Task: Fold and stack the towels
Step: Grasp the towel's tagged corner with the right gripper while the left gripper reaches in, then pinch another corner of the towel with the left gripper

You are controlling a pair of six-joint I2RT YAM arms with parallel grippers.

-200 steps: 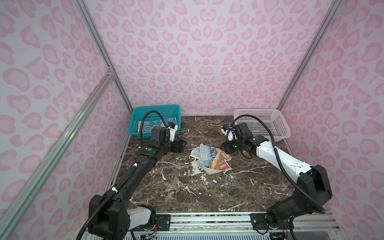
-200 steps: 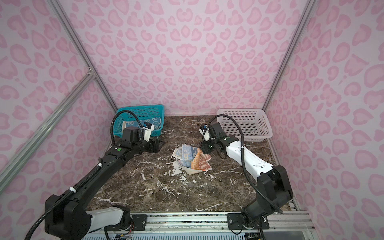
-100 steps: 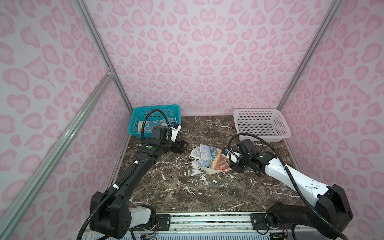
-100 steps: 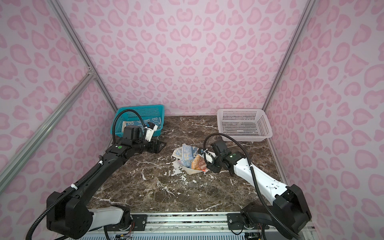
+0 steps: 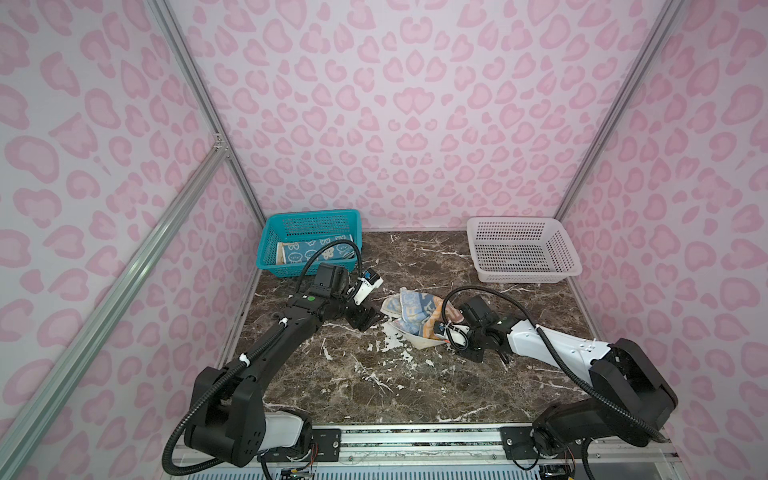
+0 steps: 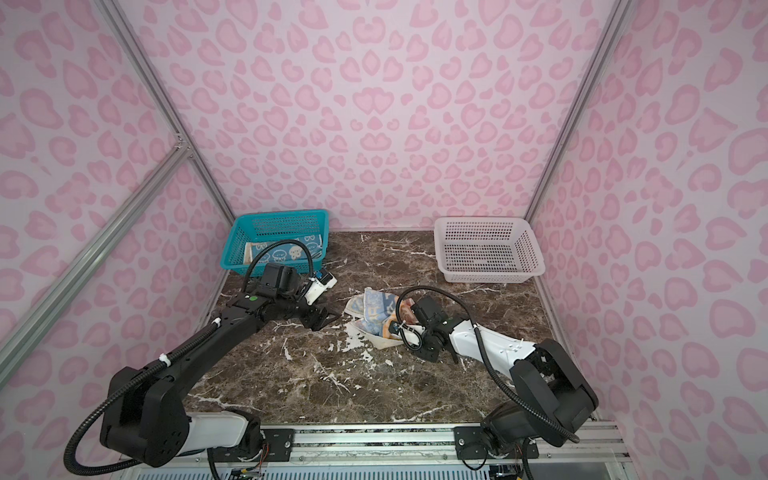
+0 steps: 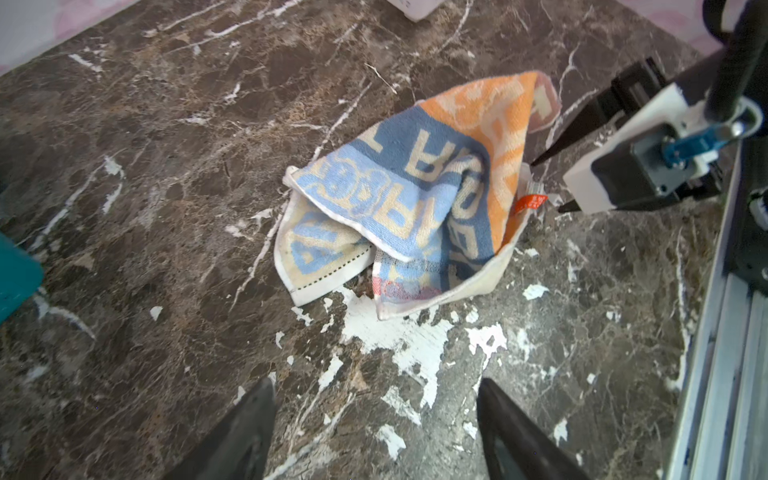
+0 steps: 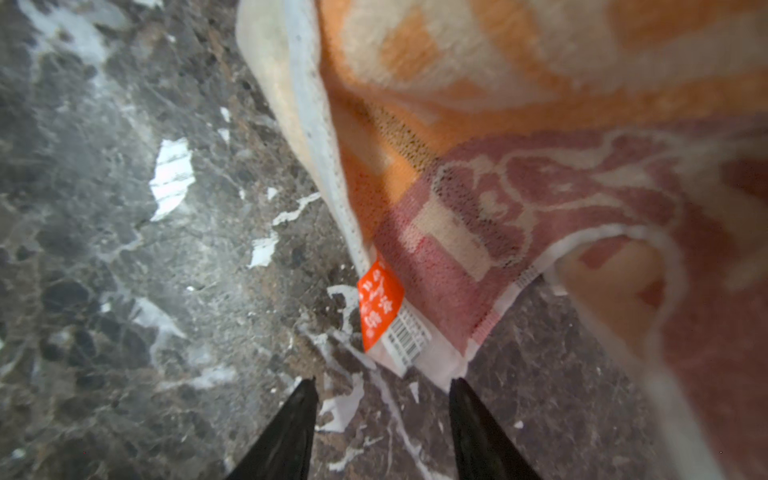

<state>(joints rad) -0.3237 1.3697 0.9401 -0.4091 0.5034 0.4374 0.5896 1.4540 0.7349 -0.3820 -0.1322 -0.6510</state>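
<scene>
Towel lettering partly legible; orange tag adjoins a barcode. Right gripper, moved here from beside white basket, stands half-open, empty; left gripper wide, empty.

Lettered towel: blue-orange-brown, cream letters. Bunny towel: blue, white bunnies. Teal basket; white basket. Table: brown marble.

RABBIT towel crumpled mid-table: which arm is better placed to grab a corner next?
Right, probably. The right gripper is open with the tagged corner of the RABBIT towel just ahead of its fingertips. The left gripper, also open, has bare marble between it and the cloth.
</scene>
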